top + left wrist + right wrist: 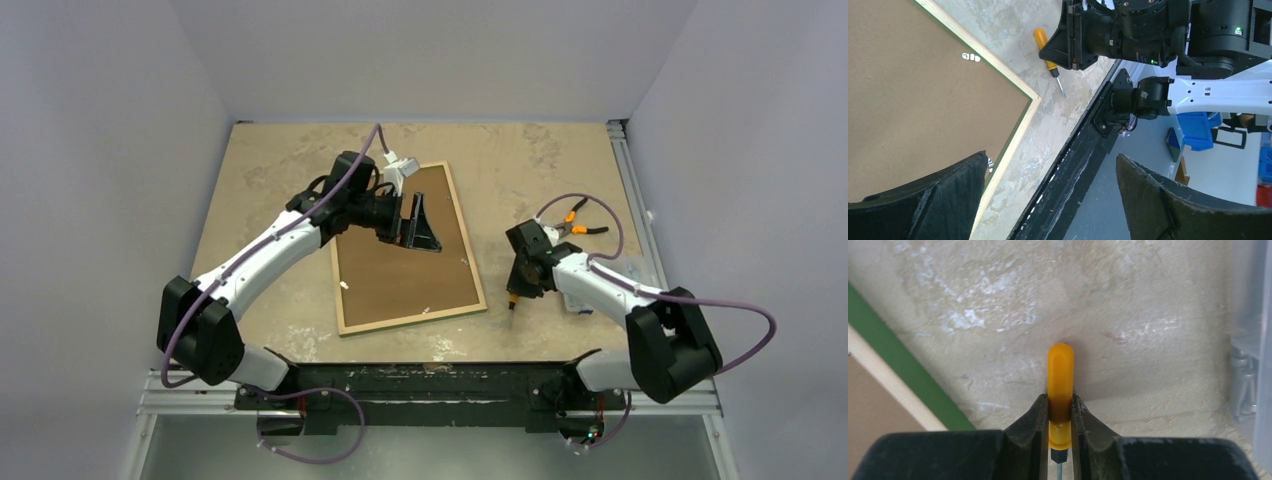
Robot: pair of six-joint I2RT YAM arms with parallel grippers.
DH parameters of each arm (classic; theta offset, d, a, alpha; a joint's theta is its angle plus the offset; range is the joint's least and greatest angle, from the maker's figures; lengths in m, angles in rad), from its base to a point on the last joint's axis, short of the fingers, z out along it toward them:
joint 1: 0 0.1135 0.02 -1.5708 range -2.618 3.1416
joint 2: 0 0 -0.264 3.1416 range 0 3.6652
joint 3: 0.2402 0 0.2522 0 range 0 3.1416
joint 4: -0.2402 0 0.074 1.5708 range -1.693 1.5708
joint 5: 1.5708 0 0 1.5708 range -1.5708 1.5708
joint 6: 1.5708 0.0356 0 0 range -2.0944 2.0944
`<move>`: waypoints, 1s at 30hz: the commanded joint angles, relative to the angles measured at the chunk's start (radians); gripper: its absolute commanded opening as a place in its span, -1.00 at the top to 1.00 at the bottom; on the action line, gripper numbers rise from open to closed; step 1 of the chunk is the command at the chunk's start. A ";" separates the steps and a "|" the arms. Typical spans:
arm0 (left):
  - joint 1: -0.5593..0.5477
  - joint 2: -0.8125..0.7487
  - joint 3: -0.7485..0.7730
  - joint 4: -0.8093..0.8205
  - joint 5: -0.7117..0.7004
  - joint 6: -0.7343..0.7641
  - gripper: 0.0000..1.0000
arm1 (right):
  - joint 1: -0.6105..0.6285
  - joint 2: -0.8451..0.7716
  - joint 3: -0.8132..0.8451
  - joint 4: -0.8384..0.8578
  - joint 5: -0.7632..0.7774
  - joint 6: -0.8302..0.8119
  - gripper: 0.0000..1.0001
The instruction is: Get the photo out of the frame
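The left tool [420, 228] hangs over the far part of the frame [410, 320], its jaws spread wide around nothing. The frame lies face down on the desk [270, 170], so only its light wood edge and a sliver of green show. The photo [400, 285] sits inside it, brown back up and printed side hidden. Just right of the frame's near corner, the right tool [1060, 407] pinches narrow on a yellow screwdriver [1060, 365], whose shaft is cut off in the wrist view. A clear box [1248, 340] beside it is mostly cropped. Orange-handled pliers [575, 222] lie farther back.
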 commanded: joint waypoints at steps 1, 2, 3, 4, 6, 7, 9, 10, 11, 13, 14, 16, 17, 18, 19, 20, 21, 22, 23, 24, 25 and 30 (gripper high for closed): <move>-0.017 0.035 0.020 0.064 0.061 -0.024 -0.91 | -0.002 -0.116 0.030 0.089 -0.119 0.029 1.00; -0.023 0.045 0.019 0.067 0.067 -0.030 -0.90 | -0.001 -0.149 0.023 0.119 -0.150 0.045 1.00; -0.030 0.055 0.019 0.072 0.073 -0.037 -0.90 | 0.000 -0.188 0.009 0.159 -0.184 0.061 1.00; -0.039 0.065 0.019 0.074 0.076 -0.040 -0.89 | 0.000 -0.246 -0.014 0.241 -0.218 0.088 1.00; -0.059 0.084 0.021 0.076 0.081 -0.046 -0.89 | -0.001 -0.338 -0.082 0.402 -0.295 0.151 1.00; -0.071 0.093 0.023 0.078 0.086 -0.049 -0.89 | -0.001 -0.375 -0.125 0.493 -0.321 0.195 1.00; -0.095 0.110 0.026 0.082 0.095 -0.055 -0.86 | -0.001 -0.430 -0.203 0.659 -0.349 0.291 1.00; -0.107 0.118 0.029 0.084 0.099 -0.056 -0.85 | -0.001 -0.442 -0.237 0.730 -0.358 0.330 1.00; -0.120 0.122 0.029 0.087 0.102 -0.058 -0.85 | -0.001 -0.445 -0.262 0.791 -0.371 0.363 1.00; -0.147 0.132 0.033 0.087 0.103 -0.056 -0.84 | 0.000 -0.432 -0.293 0.874 -0.392 0.405 1.00; -0.160 0.136 0.035 0.086 0.103 -0.054 -0.83 | 0.000 -0.423 -0.301 0.901 -0.401 0.419 1.00; -0.183 0.143 0.039 0.080 0.096 -0.048 -0.83 | 0.000 -0.412 -0.316 0.951 -0.428 0.439 1.00; -0.192 0.148 0.044 0.072 0.089 -0.041 -0.82 | 0.000 -0.412 -0.324 0.978 -0.436 0.452 1.00; -0.200 0.154 0.048 0.063 0.081 -0.035 -0.80 | -0.001 -0.415 -0.336 1.010 -0.441 0.463 1.00; -0.209 0.162 0.053 0.050 0.072 -0.030 -0.78 | -0.001 -0.425 -0.346 1.033 -0.441 0.474 1.00; -0.217 0.167 0.058 0.039 0.061 -0.024 -0.76 | 0.000 -0.435 -0.349 1.041 -0.438 0.481 1.00; -0.223 0.176 0.065 0.027 0.054 -0.018 -0.72 | 0.000 -0.447 -0.350 1.039 -0.435 0.483 1.00; -0.227 0.181 0.071 0.015 0.046 -0.013 -0.70 | 0.000 -0.459 -0.345 1.025 -0.431 0.481 1.00; -0.228 0.186 0.076 0.005 0.039 -0.010 -0.67 | 0.000 -0.465 -0.336 1.004 -0.430 0.475 1.00; -0.228 0.189 0.078 0.001 0.033 -0.011 -0.65 | -0.001 -0.472 -0.329 0.986 -0.433 0.468 1.00; -0.228 0.192 0.080 -0.003 0.029 -0.009 -0.62 | -0.001 -0.475 -0.324 0.970 -0.438 0.461 1.00; -0.229 0.200 0.094 -0.012 0.015 -0.002 -0.46 | 0.000 -0.481 -0.330 0.982 -0.474 0.482 1.00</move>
